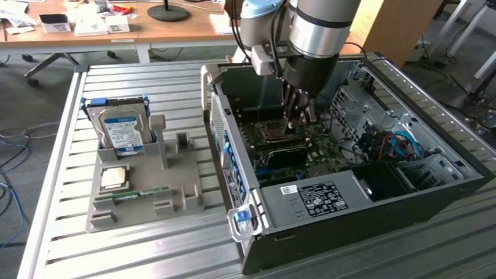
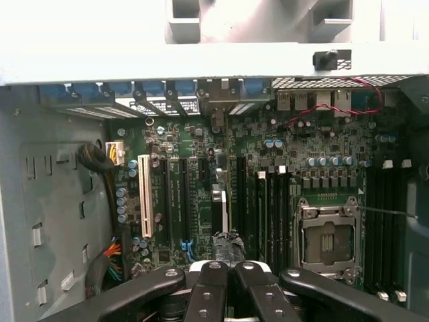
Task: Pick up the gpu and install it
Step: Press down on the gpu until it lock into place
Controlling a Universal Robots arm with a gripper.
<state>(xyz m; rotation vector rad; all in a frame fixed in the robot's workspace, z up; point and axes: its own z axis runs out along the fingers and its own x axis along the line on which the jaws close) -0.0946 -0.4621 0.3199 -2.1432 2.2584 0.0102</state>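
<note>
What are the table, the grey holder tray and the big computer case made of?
The table looks like bare metal: pale, ribbed slats with a dull sheen. The holder tray seems matte grey plastic, with moulded slots and no shine. The computer case looks like sheet metal, black-painted outside, with bare perforated steel panels inside.

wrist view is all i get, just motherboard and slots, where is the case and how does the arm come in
Observer: The case lies on its side, open at the top, on a slatted table. The arm comes down from above, with the tool low over the motherboard.
Operator: anything outside the case
Observer: A grey tray sits beside it, at the exterior view's left. It holds an upright hard drive, a CPU chip and a RAM stick lying flat.
</note>
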